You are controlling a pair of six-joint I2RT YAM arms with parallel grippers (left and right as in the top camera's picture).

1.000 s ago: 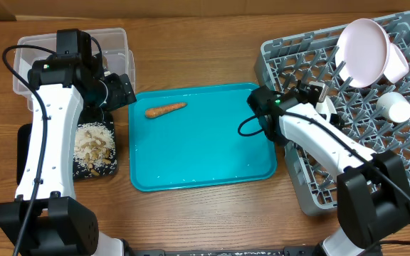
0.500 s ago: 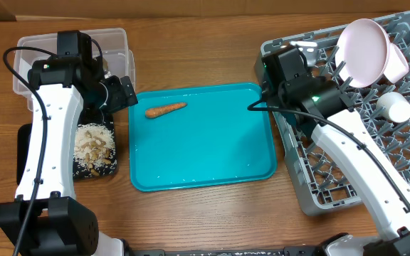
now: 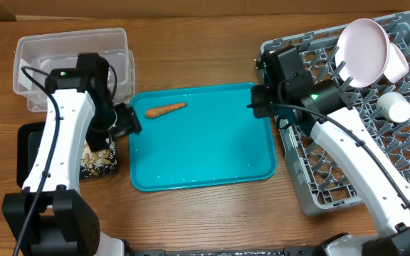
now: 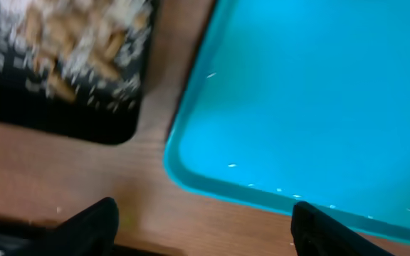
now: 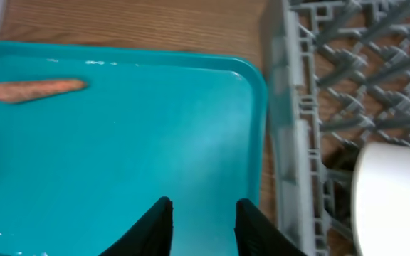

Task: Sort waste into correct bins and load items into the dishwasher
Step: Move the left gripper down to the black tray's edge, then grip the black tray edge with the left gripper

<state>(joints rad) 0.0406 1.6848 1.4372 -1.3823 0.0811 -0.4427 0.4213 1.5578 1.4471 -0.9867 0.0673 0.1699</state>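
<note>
- Overhead, we see a long orange carrot [image 3: 166,109] lying alone near the far left corner of a flat teal plastic tray [image 3: 205,156], which sits in the middle of the wooden counter [image 3: 191,57].
- Our left claw [image 4: 205,229] hangs over the near left corner of the teal tray, where it meets the bare counter. Its two dark fingers stand wide apart with nothing between them. The left wrist view is blurred.
- Just left of that claw sits a black rectangular tray [image 3: 27,153] holding a heap of pale food scraps [image 4: 77,43].
- Our right claw [image 5: 199,226] hovers above the right part of the teal tray, just beside a grey plastic dish rack [image 3: 404,167]. Its fingers are parted and hold nothing.
- Neither claw touches the carrot. It lies nearer the left claw and well apart from the right one.
- At the far end of the rack, a round pink bowl [image 3: 364,51] stands tilted on its edge, and a white cup [image 3: 393,107] lies just in front of it.
- A clear plastic container [image 3: 48,50] stands at the far left of the counter, behind the black tray.
</note>
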